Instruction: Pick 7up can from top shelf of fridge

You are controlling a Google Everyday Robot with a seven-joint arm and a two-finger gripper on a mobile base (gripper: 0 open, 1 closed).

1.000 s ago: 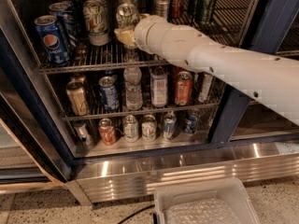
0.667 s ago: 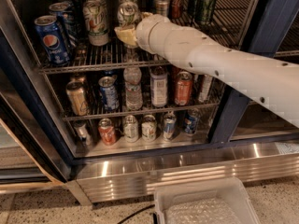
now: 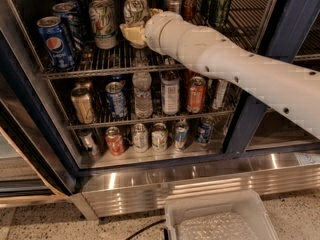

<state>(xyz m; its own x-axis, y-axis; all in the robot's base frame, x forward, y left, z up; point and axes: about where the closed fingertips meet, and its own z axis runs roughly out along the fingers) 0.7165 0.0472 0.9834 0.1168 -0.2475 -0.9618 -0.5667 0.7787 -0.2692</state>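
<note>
The fridge [image 3: 280, 44] has a dark blue frame and stands open. Its top shelf [image 3: 100, 66] is a chrome wire rack. Two whitish 7up cans with green lettering are there: one [image 3: 103, 24] left of centre, the other [image 3: 135, 8] right of it and further back. My gripper [image 3: 132, 34], cream-coloured at the end of the white arm [image 3: 225, 66], holds the second can near its base. The arm reaches in from the right and hides the shelf's middle part.
Blue Pepsi cans [image 3: 55, 43] stand at the shelf's left end. Red and green cans [image 3: 220, 4] stand at the back right. Lower racks hold several cans and bottles [image 3: 142, 96]. A steel base panel [image 3: 200, 176] and a white tray [image 3: 220, 219] lie below.
The gripper has crept slightly up with the rear 7up can in its grip. The other cans have not moved.
</note>
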